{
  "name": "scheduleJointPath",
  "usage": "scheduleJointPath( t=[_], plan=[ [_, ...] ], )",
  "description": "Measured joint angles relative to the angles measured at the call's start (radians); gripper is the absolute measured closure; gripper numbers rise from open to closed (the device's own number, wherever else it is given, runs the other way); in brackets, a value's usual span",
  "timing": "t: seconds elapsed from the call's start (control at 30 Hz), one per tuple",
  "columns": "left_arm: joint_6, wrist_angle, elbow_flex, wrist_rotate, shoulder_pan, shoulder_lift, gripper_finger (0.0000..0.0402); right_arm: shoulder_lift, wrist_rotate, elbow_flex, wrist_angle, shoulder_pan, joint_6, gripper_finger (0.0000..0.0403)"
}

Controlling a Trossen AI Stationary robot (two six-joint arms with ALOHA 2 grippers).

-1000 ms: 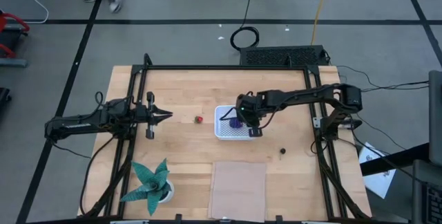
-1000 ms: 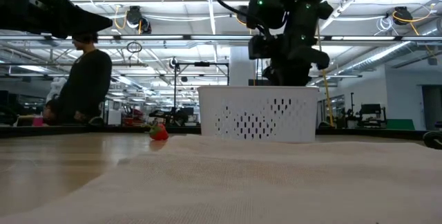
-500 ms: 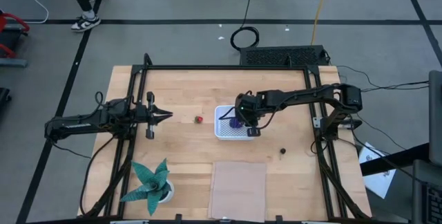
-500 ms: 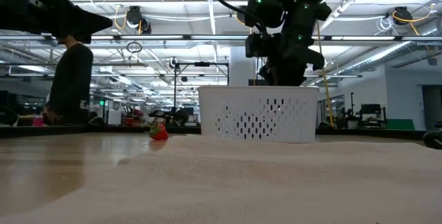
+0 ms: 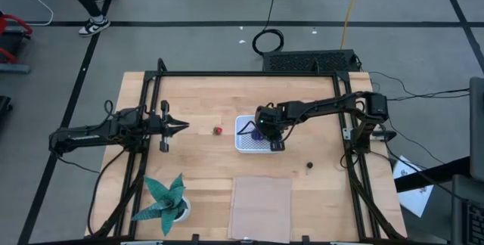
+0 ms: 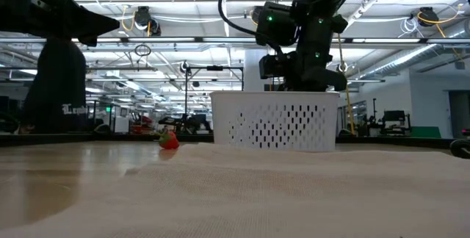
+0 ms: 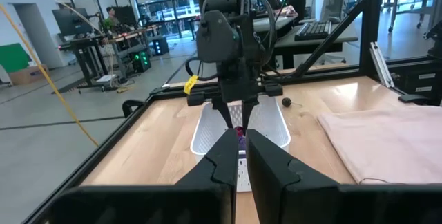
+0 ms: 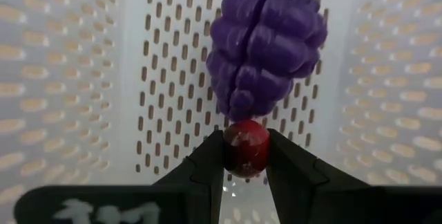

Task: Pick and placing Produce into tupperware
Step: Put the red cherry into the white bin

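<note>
Right wrist view pretty much tells it all: the right gripper (image 8: 246,156) has its fingers pinched on a little dark red ball (image 8: 245,148), hanging over the dotted floor of the white tupperware (image 8: 90,79), and the purple grape lump (image 8: 266,44) sits inside just beyond the ball. From the high view, that container (image 5: 246,144) is about mid-table, with the small red piece (image 5: 218,131) lying on the wood just to its left, and the other dark ball (image 5: 309,165) off to the lower right. Left gripper (image 5: 181,127) is parked over the left side of the table, fingers closed on nothing. Teal plant (image 5: 164,198) and pinkish mat (image 5: 261,206) sit along the near edge.
</note>
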Motion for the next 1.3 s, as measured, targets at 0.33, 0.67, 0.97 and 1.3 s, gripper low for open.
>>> scheduleJointPath(
  t=[0.33, 0.67, 0.97, 1.3],
  plan=[
    [-0.002, 0.000, 0.000, 0.000, 0.000, 0.000, 0.0369, 0.000, -0.053, 0.000, 0.004, 0.000, 0.000, 0.0321],
    [-0.002, -0.001, 0.000, 0.000, 0.000, 0.000, 0.0369, 0.000, -0.053, 0.000, 0.022, 0.001, -0.003, 0.0321],
    [-0.005, -0.001, 0.000, 0.000, 0.000, 0.000, 0.0369, 0.000, -0.054, 0.000, 0.008, 0.003, 0.003, 0.0321],
    [-0.005, -0.001, 0.000, 0.000, 0.000, 0.000, 0.0369, 0.007, -0.080, 0.000, 0.022, 0.016, 0.005, 0.0321]
  ],
)
